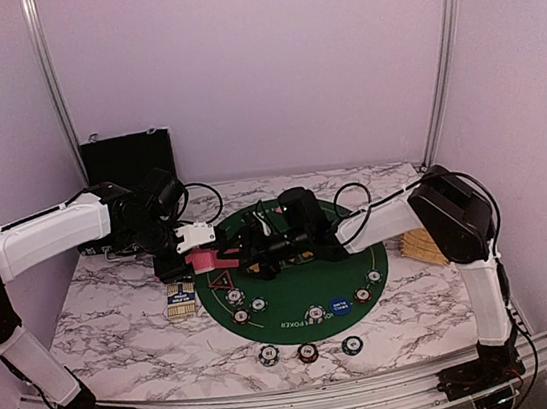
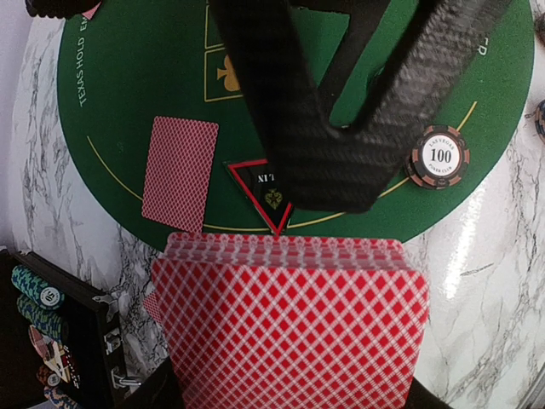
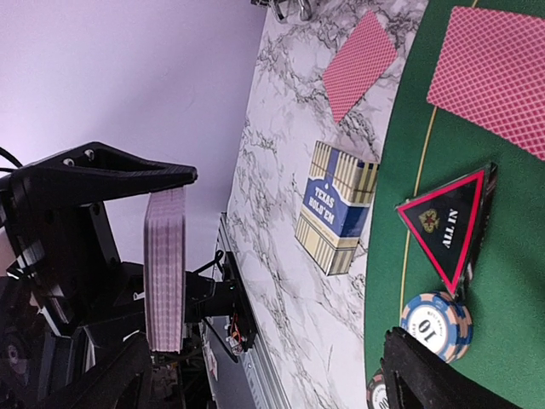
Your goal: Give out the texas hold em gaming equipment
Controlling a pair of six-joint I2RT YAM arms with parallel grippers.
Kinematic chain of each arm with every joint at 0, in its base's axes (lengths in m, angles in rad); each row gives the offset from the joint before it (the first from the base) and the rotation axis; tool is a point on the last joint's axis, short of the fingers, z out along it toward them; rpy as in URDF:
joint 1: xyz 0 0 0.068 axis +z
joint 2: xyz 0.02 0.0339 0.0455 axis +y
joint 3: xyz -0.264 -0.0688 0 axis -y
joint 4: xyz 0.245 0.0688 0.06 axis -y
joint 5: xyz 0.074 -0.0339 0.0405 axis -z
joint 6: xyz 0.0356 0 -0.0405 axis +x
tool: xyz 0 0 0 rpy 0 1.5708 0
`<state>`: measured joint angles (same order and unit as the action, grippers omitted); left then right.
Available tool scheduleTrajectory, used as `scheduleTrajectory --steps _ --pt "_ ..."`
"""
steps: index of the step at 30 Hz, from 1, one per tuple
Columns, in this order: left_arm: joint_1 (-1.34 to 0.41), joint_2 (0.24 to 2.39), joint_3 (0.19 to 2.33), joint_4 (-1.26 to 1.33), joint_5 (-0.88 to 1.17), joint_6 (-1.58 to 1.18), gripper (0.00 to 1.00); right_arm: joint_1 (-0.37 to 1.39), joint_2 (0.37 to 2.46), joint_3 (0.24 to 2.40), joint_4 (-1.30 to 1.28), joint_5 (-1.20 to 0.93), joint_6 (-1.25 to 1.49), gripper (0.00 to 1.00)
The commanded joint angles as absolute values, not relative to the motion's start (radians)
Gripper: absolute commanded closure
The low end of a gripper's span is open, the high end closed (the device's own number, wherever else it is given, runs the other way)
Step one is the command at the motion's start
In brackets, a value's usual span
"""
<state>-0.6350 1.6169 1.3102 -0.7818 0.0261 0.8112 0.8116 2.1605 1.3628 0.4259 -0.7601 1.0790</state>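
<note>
W/in L end effector (image 3: 163,273): card deck (image 2: 289,332)

My camera views
Top looks down from behind; both close wrist cameras share the black triangle (image 3: 447,220).

This looks like a robotics lab, set up as a closed test cell. Plain pale lilac walls (image 1: 255,66) shut the space at the back and on both sides, and bare aluminium posts (image 1: 50,103) stand in the upper left and upper right. In the lower half, a marble-pattern table (image 1: 118,326) carries the left arm (image 1: 51,237) and the right arm (image 1: 451,211), both fixed on a metal rail (image 1: 280,405) along the bottom edge.
</note>
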Motion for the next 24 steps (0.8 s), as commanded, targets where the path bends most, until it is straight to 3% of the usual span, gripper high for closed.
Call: scheduleTrajectory --steps 1,24 --pt "-0.632 1.609 1.347 -0.788 0.05 0.801 0.94 0.83 2.202 1.42 0.509 -0.792 1.137 0.08" --pt "-0.632 1.609 1.338 -0.788 0.049 0.803 0.95 0.851 2.239 1.449 0.612 -0.816 1.224 0.11"
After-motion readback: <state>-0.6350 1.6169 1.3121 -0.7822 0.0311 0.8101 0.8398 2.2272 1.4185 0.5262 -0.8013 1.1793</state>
